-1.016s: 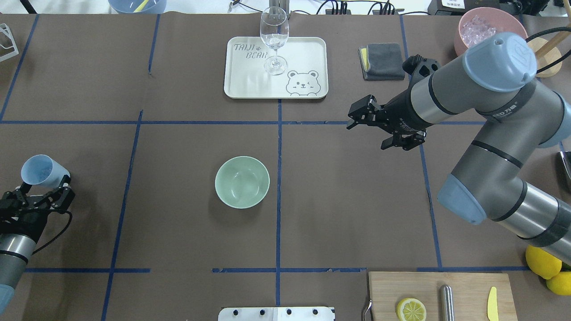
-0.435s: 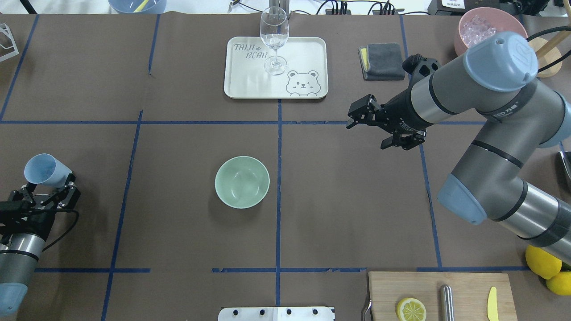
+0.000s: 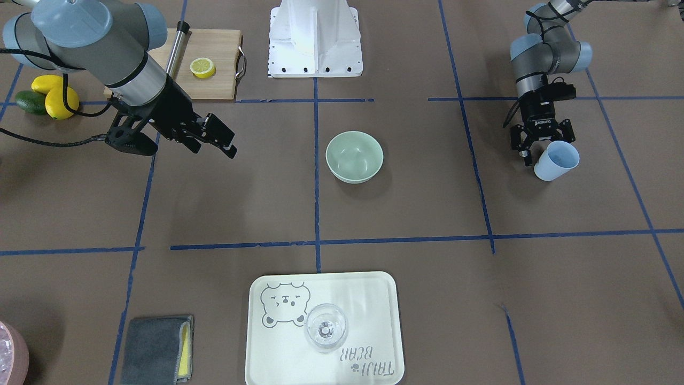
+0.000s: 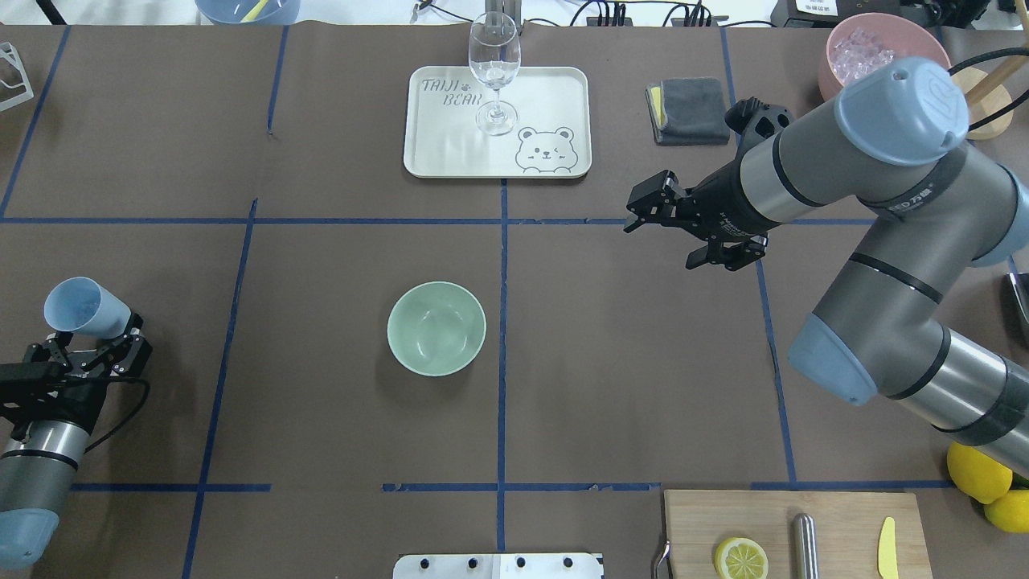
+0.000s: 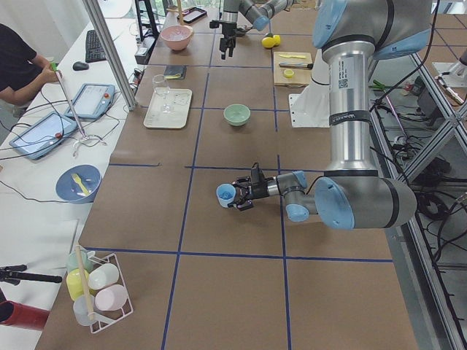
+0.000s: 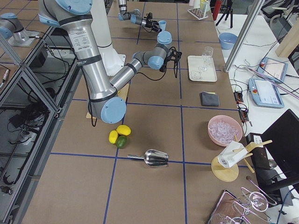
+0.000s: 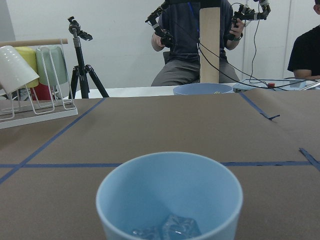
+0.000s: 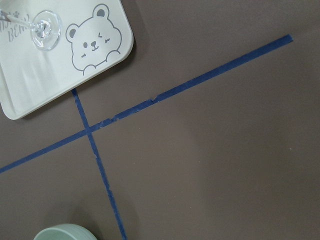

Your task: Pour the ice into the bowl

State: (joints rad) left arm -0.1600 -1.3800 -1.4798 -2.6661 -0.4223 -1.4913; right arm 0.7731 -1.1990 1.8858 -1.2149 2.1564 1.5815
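Observation:
The pale mint-green bowl (image 4: 436,328) stands empty at the table's middle; it also shows in the front view (image 3: 354,156). My left gripper (image 4: 92,342) is far to the bowl's left, open around a light blue cup (image 4: 78,307) that stands on the table. The left wrist view shows a few clear ice cubes (image 7: 167,229) in the bottom of the cup (image 7: 170,195). My right gripper (image 4: 637,215) hangs open and empty above the table, to the right of and beyond the bowl.
A pink container (image 4: 876,48) with more ice stands at the far right. A cream tray (image 4: 555,96) bears a wine glass (image 4: 494,68). A grey cloth (image 4: 690,110) lies beside it. A cutting board (image 4: 836,523) with a lemon half, lemons and a metal scoop (image 6: 154,157) lie near the robot.
My left gripper has shifted slightly to the right with the blue cup, which has turned a little. The right arm and the bowl have not moved.

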